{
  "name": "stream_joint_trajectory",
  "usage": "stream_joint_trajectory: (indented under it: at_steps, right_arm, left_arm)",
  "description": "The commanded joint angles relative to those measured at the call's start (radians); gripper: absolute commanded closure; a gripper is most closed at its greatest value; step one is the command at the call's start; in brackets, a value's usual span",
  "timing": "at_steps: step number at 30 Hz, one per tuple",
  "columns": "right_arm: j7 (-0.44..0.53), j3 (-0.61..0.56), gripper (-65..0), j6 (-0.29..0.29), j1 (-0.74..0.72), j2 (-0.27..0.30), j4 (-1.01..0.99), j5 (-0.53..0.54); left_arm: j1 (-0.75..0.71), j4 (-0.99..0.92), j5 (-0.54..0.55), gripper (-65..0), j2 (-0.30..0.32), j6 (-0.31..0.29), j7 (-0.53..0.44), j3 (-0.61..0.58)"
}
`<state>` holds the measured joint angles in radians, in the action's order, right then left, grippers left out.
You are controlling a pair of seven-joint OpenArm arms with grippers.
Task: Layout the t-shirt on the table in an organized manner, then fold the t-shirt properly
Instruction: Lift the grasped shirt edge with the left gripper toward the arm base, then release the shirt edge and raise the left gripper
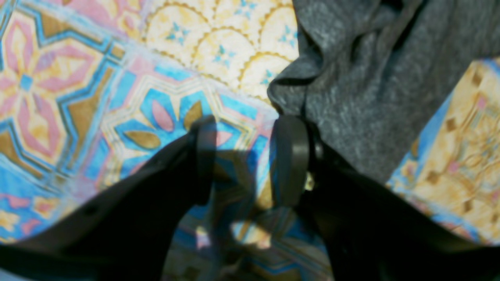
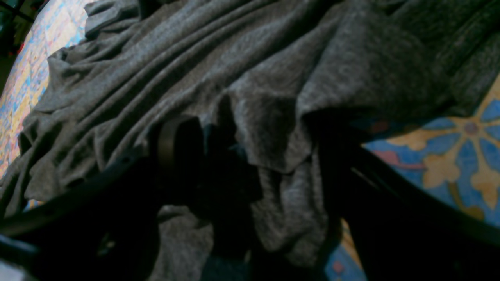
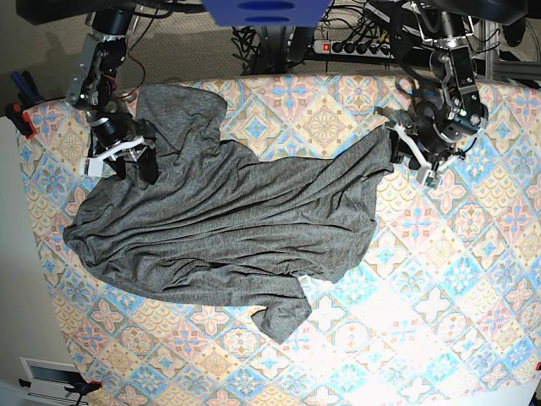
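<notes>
Dark heather-grey t-shirt [image 3: 228, 220] lies rumpled across the tabletop [image 3: 439, 288], hem toward 6 o'clock. Left gripper [image 1: 250, 156] jaws spread beside cloth; right gripper [image 2: 250, 156] jaws spread over folds.

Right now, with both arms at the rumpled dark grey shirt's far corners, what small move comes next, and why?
Probably close the left gripper on the dark heather-grey knit t-shirt: its jaws stand apart over bare pastel tile-print table, with the cloth edge beside one finger, ungripped.
</notes>
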<state>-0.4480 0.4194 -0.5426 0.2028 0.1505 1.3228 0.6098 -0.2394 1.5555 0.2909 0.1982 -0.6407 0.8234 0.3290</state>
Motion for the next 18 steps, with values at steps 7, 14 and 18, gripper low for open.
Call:
stream_joint_trajectory:
  at_steps: [7, 14, 18]
  right_arm:
    - [-0.093, -0.011, -41.2, 0.031, 0.017, 0.005, -0.009, -0.057]
    - [-0.093, -0.012, -41.2, 0.031, 0.016, 0.005, -0.009, -0.057]
    - [-0.093, -0.012, -41.2, 0.031, 0.016, 0.005, -0.009, -0.058]
  left_arm:
    - [-0.107, -0.022, 0.032, -23.5, -0.018, -0.057, 0.126, -0.100]
    - [-0.147, -0.022, 0.026, -23.5, -0.019, -0.057, 0.064, -0.097]
    - [-0.143, -0.023, 0.026, -23.6, -0.024, -0.057, 0.043, -0.101]
